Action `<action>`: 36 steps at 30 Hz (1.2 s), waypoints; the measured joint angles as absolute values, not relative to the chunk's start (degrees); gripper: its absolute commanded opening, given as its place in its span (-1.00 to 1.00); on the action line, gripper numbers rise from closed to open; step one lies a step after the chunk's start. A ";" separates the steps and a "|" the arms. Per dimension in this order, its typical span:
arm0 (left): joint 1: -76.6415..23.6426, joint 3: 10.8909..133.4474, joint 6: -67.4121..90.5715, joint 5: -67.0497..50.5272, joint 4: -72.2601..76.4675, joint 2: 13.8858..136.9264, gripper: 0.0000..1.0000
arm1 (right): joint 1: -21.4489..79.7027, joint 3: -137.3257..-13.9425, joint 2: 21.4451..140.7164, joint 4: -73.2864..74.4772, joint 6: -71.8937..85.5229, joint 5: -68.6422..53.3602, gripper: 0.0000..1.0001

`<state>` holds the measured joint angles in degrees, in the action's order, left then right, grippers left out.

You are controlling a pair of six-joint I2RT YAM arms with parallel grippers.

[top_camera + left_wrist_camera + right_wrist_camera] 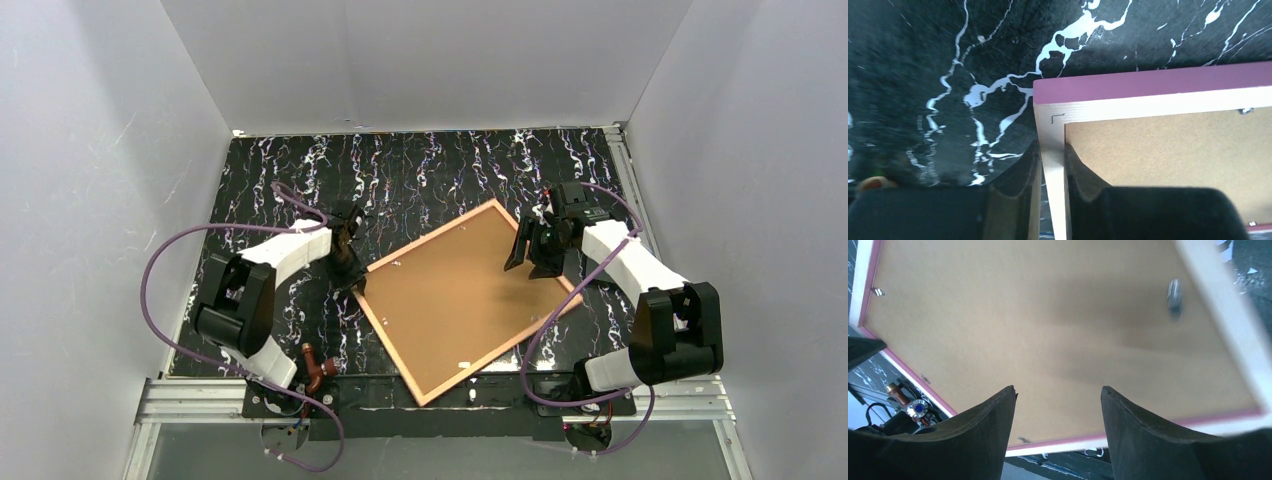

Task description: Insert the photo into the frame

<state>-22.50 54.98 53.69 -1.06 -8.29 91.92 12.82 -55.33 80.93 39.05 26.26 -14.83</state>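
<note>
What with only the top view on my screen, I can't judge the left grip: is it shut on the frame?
Observer: Yes. The left wrist view shows the left gripper shut on the frame, on its pale rail near a corner, with one finger outside and one inside.
Operator: And the right one?
Observer: The right gripper is open over the backing board, with nothing between its fingers.
Operator: Any photo visible up close?
Observer: No. Neither wrist view shows a photo, only the plain brown board inside the frame.
</note>
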 measured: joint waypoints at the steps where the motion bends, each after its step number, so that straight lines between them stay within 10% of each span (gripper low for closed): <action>1: -22.39 56.45 51.07 -0.45 -10.37 92.79 -1.00 | 12.82 -55.48 80.95 39.27 26.04 -14.59 0.42; 7: -21.02 70.48 36.69 3.07 -21.45 101.19 -0.98 | 12.82 -61.10 83.64 42.44 24.16 -10.11 0.45; 15: -17.80 81.28 27.42 3.60 -26.35 109.10 -0.48 | 12.82 -66.26 89.71 44.12 22.17 -2.28 0.43; 23: -17.67 86.48 23.77 2.55 -28.82 112.64 0.77 | 12.82 -66.22 95.02 44.86 21.12 -0.27 0.28; 36: -17.08 79.00 24.69 -3.68 -28.84 91.90 0.93 | 12.80 -68.53 103.96 44.27 19.73 -2.44 -0.60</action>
<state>-17.08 79.00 24.69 -3.68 -28.84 91.90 12.80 -68.53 103.96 44.27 19.73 -2.44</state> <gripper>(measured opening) 0.951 0.362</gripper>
